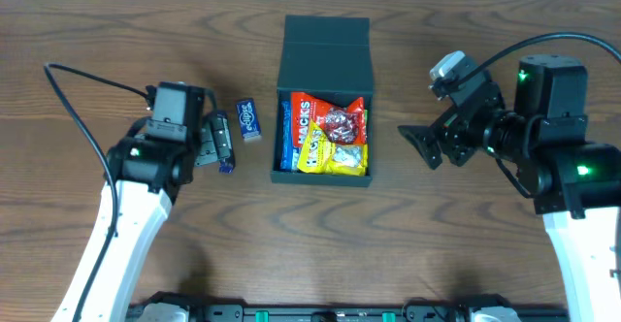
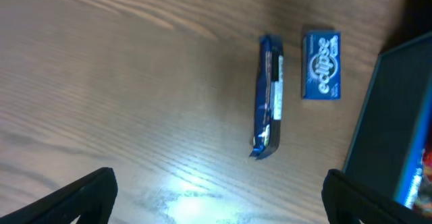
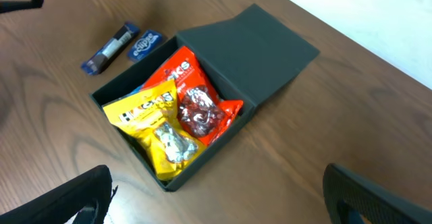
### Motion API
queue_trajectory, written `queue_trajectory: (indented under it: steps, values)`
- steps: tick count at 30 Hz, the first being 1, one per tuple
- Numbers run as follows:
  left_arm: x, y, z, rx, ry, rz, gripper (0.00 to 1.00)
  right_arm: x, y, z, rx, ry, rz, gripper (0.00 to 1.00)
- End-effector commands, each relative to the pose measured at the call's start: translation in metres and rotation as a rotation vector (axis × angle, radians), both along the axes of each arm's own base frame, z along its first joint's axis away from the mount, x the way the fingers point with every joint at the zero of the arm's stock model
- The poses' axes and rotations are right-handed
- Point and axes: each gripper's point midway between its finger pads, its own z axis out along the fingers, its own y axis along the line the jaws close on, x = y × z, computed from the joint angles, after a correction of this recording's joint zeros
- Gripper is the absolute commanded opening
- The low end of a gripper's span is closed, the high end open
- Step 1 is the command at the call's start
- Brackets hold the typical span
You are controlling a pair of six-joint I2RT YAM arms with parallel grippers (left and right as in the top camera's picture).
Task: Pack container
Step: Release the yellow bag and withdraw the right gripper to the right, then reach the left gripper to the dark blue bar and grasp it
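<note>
The dark green-black container [image 1: 325,55] stands open at the table's centre with its flap lid folded back. It holds orange, yellow and blue snack packets [image 1: 325,133]. A blue Eclipse gum pack [image 1: 249,118] and a slim blue bar [image 1: 226,166] lie to its left. My left gripper [image 1: 215,143] is open and empty above the bar. In the left wrist view the bar [image 2: 268,96] and gum pack [image 2: 321,66] lie ahead of the open fingers [image 2: 219,197], with the container wall [image 2: 385,116] at the right. My right gripper [image 1: 427,145] is open and empty to the right of the container [image 3: 270,45].
The table is dark wood [image 1: 466,244]. In the right wrist view the gum pack [image 3: 145,44] and bar [image 3: 110,48] lie beyond the box, and my open right fingers [image 3: 219,200] hover over bare wood. A black cable [image 1: 78,80] loops at the left.
</note>
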Motion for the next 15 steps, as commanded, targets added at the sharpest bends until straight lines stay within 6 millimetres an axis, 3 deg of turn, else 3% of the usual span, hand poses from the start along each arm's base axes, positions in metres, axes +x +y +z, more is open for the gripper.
queue_trajectory:
  steps: [1, 7, 10, 13, 15]
  values:
    - [0.004, -0.008, -0.031, -0.062, 0.081, -0.078, 0.99, 0.003, -0.003, 0.008, 0.012, -0.02, -0.022, 0.99]
    - [0.025, -0.012, -0.084, -0.057, 0.184, -0.073, 1.0, 0.006, -0.003, 0.009, 0.009, -0.033, -0.023, 0.99]
    - [0.027, -0.012, -0.106, -0.053, 0.238, -0.065, 0.86, 0.006, -0.003, 0.008, 0.009, -0.028, -0.023, 0.99]
    - [0.024, -0.012, -0.135, -0.049, 0.314, -0.054, 0.84, 0.007, -0.003, 0.006, 0.008, -0.023, -0.023, 0.99]
    - [0.024, -0.012, -0.143, -0.047, 0.331, -0.053, 0.85, 0.009, -0.003, 0.004, 0.008, -0.016, -0.023, 0.99]
